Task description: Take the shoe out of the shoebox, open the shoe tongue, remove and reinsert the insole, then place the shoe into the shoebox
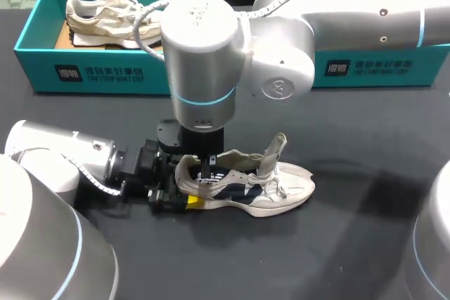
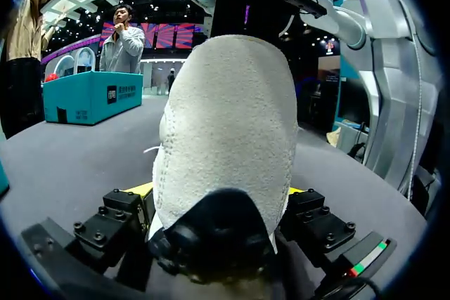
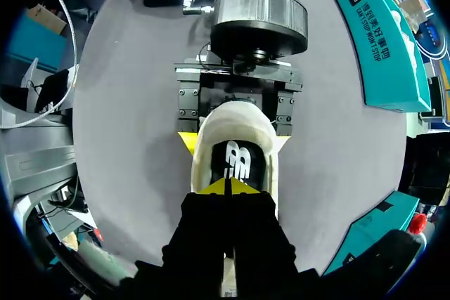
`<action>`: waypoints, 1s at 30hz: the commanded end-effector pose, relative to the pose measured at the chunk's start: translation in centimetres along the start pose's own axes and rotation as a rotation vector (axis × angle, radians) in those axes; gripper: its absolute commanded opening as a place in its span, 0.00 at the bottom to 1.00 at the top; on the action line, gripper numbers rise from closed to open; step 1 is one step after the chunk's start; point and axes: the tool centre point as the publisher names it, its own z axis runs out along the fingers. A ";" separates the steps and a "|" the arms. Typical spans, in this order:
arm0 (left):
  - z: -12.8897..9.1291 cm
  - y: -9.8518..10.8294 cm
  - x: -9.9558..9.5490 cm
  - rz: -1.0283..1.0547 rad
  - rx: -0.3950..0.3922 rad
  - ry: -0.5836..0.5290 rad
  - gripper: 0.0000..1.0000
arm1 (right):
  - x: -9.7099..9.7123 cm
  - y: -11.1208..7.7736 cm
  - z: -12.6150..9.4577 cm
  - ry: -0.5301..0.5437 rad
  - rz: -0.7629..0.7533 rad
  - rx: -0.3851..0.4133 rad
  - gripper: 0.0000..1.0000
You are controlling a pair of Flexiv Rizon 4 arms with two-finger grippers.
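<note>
**Both tools on the shoe, out on the counter**

The right tool points down into the shoe, its yellow tips pressed together above the dark insole. The left tool pinches the heel from both sides, at the shoe's 9 o'clock. The shoe sits upright on the counter, tongue raised. The teal shoebox at 10 o'clock holds a second shoe.

My cream-and-navy shoe upright at centre, toe right, tongue raised, dark insole inside; teal shoebox far left.
</note>
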 end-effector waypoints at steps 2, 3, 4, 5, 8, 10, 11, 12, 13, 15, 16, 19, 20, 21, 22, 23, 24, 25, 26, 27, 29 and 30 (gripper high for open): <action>0.2 0.4 0.0 0.000 -0.001 0.000 0.00 | -0.2 0.1 1.2 0.010 -0.002 -0.011 0.00; 0.2 0.4 0.0 0.000 -0.001 0.000 0.00 | -0.2 0.2 1.2 0.011 -0.002 -0.011 0.00; 0.2 0.4 0.0 0.000 -0.001 0.000 0.00 | -0.2 0.2 1.3 0.012 -0.002 -0.011 0.00; 0.2 0.4 0.0 0.000 -0.001 0.000 0.00 | -0.1 0.2 1.4 0.014 -0.003 -0.011 0.00; 0.2 0.4 0.0 0.000 -0.001 0.000 0.00 | 0.1 0.4 1.6 0.016 -0.005 -0.008 0.00; 0.2 0.4 0.0 0.000 -0.001 0.000 0.00 | 0.2 0.4 1.9 0.018 -0.003 -0.003 0.00; 0.2 0.4 0.0 0.000 -0.001 0.000 0.00 | 0.2 0.4 2.1 0.020 0.000 -0.003 0.00; 0.2 0.4 0.0 0.000 -0.001 0.000 0.00 | 0.3 0.2 2.4 0.022 0.005 -0.004 0.00; 0.2 0.4 0.0 0.000 -0.001 0.000 0.00 | 0.3 0.0 2.6 0.021 0.007 -0.004 0.00; 0.2 0.4 0.0 0.000 -0.001 0.000 0.00 | 0.3 -0.5 3.2 0.025 0.021 -0.010 0.00; 0.2 0.4 0.0 0.000 -0.001 0.000 0.00 | 0.2 -0.7 3.4 0.030 0.027 -0.006 0.00; 0.2 0.4 0.0 0.000 -0.001 0.000 0.00 | 0.2 -1.3 3.7 0.028 0.038 -0.007 0.00; 0.2 0.4 0.0 0.000 -0.001 0.000 0.00 | 0.1 -1.5 3.7 0.023 0.041 -0.007 0.00; 0.2 0.4 0.0 0.000 -0.001 0.000 0.00 | 0.1 -1.7 3.7 0.021 0.044 -0.007 0.00; 0.2 0.4 0.0 0.000 -0.001 0.000 0.00 | 0.1 -2.0 3.7 0.022 0.052 -0.003 0.00; 0.2 0.4 0.0 0.000 -0.001 0.000 0.00 | 0.1 -2.2 3.6 0.020 0.054 -0.002 0.00; 0.2 0.4 0.0 0.000 -0.001 0.000 0.00 | 0.1 -2.3 3.5 0.014 0.058 0.002 0.00; 0.2 0.4 0.0 0.000 -0.001 0.000 0.00 | 0.1 -2.5 3.4 0.013 0.061 0.006 0.00; 0.2 0.4 0.0 0.000 -0.001 0.000 0.00 | 0.1 -2.7 3.4 0.014 0.064 0.008 0.00; 0.2 0.4 0.0 0.000 -0.001 0.000 0.00 | 0.1 -3.0 3.4 0.012 0.066 0.010 0.00; 0.2 0.4 0.0 0.000 -0.001 0.000 0.00 | 0.1 -3.6 3.3 0.011 0.077 0.012 0.00; 0.2 0.4 0.0 0.000 -0.001 0.000 0.00 | 0.1 -3.9 3.3 0.009 0.082 0.011 0.00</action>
